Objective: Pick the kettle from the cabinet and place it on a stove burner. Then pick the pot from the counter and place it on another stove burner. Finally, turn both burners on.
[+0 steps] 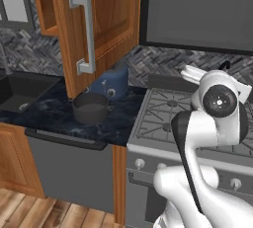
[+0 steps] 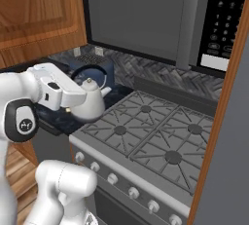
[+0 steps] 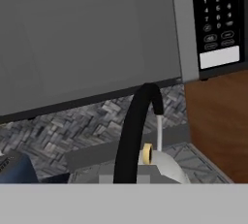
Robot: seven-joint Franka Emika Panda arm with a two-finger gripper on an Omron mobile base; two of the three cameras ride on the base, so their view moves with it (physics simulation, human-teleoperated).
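Fingers (image 2: 73,80) clenched on the white kettle's (image 2: 90,103) thin black arched handle (image 3: 133,133); rigid, probably light, it hung near the stove's (image 2: 146,136) left edge.

White kettle (image 2: 90,103), dark grey pot (image 1: 91,108), blue-black marbled counter (image 1: 59,116)

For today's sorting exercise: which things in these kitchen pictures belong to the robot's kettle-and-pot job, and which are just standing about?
Belong to the job:
kettle, held by the gripper
pot on the counter
cabinet, door open
stove burners
stove knobs

Just standing about:
blue toaster
microwave
sink
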